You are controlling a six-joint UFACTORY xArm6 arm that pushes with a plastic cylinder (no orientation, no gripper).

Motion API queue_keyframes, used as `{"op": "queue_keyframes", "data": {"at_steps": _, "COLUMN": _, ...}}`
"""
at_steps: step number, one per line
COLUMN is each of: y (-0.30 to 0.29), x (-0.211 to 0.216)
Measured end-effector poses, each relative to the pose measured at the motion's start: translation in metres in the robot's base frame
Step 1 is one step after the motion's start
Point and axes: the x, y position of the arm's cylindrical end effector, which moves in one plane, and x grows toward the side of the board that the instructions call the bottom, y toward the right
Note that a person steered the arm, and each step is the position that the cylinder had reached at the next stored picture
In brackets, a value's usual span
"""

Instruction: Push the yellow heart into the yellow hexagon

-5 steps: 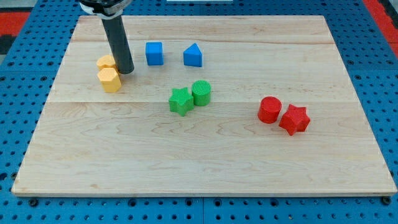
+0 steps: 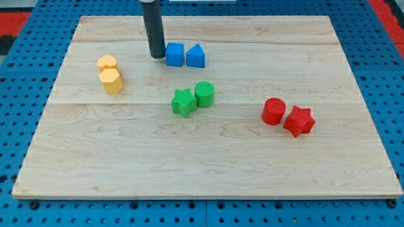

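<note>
yellow heart [image 2: 106, 62] touching yellow hexagon [image 2: 112, 80], my tip [image 2: 157, 56] by blue cube [image 2: 175, 54]

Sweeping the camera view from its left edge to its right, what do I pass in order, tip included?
Yellow hexagon (the yellow heart sits right above it, so I leave it unordered) → my tip → blue cube → green star → blue triangular block → green cylinder → red cylinder → red star.

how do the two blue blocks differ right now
The blue cube is square-topped; the blue triangle block narrows to a point toward the view's top. The cube sits on the view's left, right beside my tip; the triangle block lies on the cube's far side. Both are blue, similar in size, side by side.
</note>
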Motion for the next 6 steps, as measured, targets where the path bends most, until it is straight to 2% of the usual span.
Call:
{"op": "queue_keyframes", "data": {"at_steps": 1, "y": -0.073, "x": 0.002}}
{"op": "queue_keyframes", "data": {"at_steps": 3, "y": -0.12, "x": 0.014}}
{"op": "queue_keyframes", "data": {"at_steps": 4, "y": -0.083, "x": 0.044}}
{"op": "queue_keyframes", "data": {"at_steps": 5, "y": -0.104, "x": 0.02}}
{"op": "queue_keyframes", "data": {"at_steps": 6, "y": -0.077, "x": 0.004}}
